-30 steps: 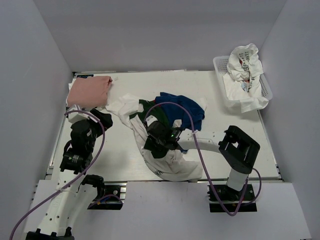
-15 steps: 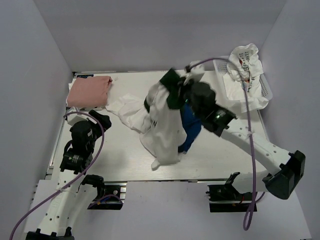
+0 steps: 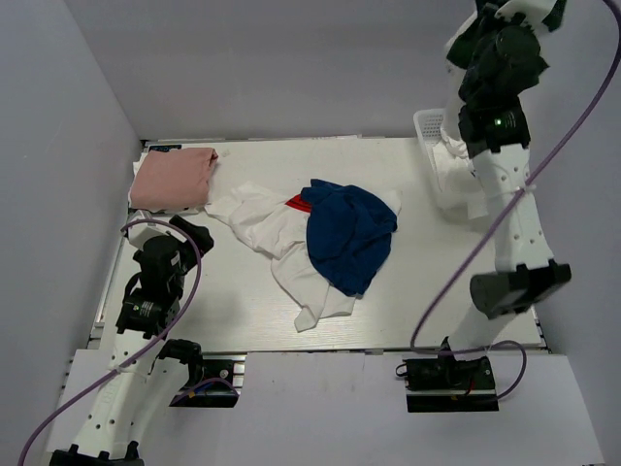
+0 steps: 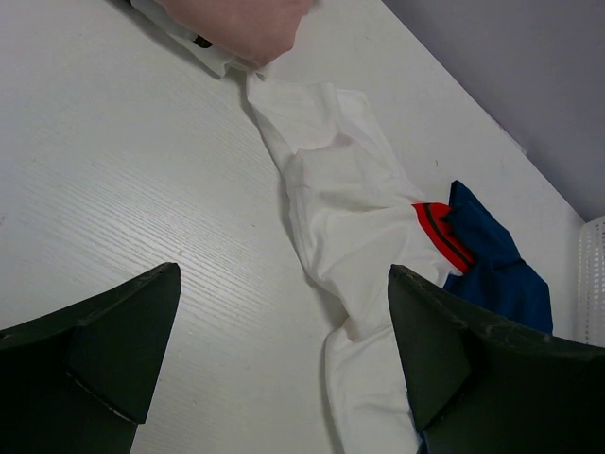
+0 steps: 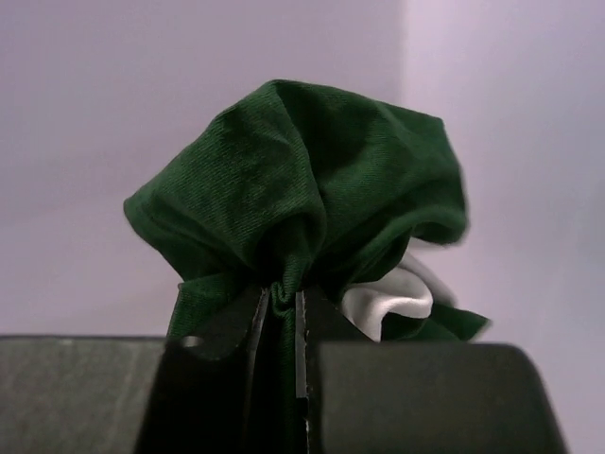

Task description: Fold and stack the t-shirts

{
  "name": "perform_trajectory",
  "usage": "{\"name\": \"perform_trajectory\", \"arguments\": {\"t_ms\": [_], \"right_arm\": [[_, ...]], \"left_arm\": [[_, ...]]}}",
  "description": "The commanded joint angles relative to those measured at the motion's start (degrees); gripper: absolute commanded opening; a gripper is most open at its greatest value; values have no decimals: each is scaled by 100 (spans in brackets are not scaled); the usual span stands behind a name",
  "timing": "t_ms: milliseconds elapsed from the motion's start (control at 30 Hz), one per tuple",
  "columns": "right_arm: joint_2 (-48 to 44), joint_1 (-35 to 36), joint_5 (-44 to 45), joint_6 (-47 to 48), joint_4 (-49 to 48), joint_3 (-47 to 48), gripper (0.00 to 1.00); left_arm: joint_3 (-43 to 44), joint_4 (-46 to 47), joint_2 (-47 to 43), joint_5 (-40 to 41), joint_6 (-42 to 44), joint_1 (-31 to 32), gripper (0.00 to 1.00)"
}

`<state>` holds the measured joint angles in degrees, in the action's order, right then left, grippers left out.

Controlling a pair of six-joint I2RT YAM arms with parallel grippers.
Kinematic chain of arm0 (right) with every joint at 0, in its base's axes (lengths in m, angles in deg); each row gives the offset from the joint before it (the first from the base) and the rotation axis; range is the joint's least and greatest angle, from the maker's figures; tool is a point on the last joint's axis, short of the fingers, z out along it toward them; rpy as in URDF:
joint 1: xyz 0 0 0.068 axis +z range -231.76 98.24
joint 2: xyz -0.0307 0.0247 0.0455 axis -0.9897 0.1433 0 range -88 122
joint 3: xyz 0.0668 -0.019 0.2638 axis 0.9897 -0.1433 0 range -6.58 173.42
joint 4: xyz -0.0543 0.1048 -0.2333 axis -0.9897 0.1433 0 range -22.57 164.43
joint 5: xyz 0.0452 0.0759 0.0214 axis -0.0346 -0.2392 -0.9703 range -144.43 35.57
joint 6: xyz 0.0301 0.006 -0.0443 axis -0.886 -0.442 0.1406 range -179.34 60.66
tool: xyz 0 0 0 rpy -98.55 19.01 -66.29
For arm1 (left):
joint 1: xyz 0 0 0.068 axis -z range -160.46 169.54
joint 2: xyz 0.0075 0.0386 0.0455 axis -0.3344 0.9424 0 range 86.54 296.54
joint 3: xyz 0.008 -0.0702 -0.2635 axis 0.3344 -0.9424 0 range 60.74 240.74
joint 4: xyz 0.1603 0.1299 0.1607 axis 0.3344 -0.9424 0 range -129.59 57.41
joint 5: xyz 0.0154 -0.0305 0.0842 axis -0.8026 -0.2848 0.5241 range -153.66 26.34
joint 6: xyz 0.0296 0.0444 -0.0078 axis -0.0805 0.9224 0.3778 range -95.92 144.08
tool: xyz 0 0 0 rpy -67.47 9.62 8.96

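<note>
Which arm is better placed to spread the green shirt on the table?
Right. The right gripper is shut on the green shirt, held high. The left gripper is open and empty, low by the white tee.

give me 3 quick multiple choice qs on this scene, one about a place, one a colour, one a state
1. Where does the pink tee lie?
A. at the far left corner of the table
B. at the near right corner
C. in the middle

2. What colour is the cloth in the right jaws?
A. blue
B. pink
C. dark green

3. How do the left jaws stand?
A. shut tight
B. open, holding nothing
C. out of view

Answers:
1 A: the top view shows it folded at the far left corner.
2 C: the right wrist view shows dark green cloth pinched between them.
3 B: the left wrist view shows them wide apart above the table, nothing between.
</note>
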<state>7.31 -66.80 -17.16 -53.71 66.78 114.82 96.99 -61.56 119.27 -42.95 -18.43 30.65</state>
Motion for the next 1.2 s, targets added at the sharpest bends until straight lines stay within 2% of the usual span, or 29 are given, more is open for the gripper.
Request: {"name": "perform_trajectory", "arguments": {"t_ms": [0,33,100,133,200,267,367,400,467,500,533,600,667,700,733,767,800,833,900,933,1000,1067,1167], "right_arm": [[918,-546,-150,229,55,770,0],[1320,-886,-220,37,212,762,0],[1560,-1222,-466,-201,354,517,0],[1613,-1406,-1102,-516,372,359,0],[1771,-1687,-1545,-851,311,-405,0],[1964,-1856,-1731,-1010,258,-967,0],[2149,-1944,-1899,-977,502,-1198,0],[2298,-1962,-1900,-976,643,-1033,11],[2518,-1962,-1524,-959,1475,-708,59],[2597,-1962,-1469,-941,1653,-201,90],[2537,-1936,-1530,-897,2056,-92,90],[2380,-1883,-1740,-835,2156,-107,90],[1791,-1795,-2266,-879,2122,-501,90],[1642,-1612,-2869,-862,2043,-704,90],[1101,-1523,-2980,-801,1885,-1367,90],[921,-1096,-3129,-774,1710,-1609,90],[615,-970,-3208,-782,1595,-1863,90],[333,-856,-3348,-852,1272,-2649,90],[-2,-391,-3673,-1089,1085,-3164,90],[-73,-284,-3884,-1186,936,-3837,90],[-179,146,-3912,-1205,803,-4341,90],[-74,883,-3754,-1205,811,-4651,90],[215,1377,-3350,-1204,899,-5098,90]], "left_arm": [[110,-118,-47,135,-30,31,100],[110,-118,5,187,-30,31,100],[110,-170,5,188,-30,31,100],[110,-170,5,188,-30,31,100],[110,-170,5,310,-82,31,100],[110,-240,58,311,-83,31,100],[163,-241,58,311,-83,31,100],[163,-241,58,311,-83,31,100],[163,-241,58,311,-83,31,100],[163,-241,58,311,-83,31,100],[163,-241,58,311,-135,31,100],[163,-241,58,311,-136,31,100],[163,-241,119,249,-136,31,100],[163,-241,119,197,-136,31,100],[163,-241,180,197,-136,31,100],[163,-241,181,197,-136,31,100],[163,-241,251,197,-136,31,100],[163,-241,251,197,-136,31,100],[215,-241,304,144,-136,31,100],[216,-241,304,144,-136,31,100],[216,-241,304,83,-136,31,100],[216,-188,357,4,-22,31,100],[216,-188,357,-58,-21,31,100]]}}
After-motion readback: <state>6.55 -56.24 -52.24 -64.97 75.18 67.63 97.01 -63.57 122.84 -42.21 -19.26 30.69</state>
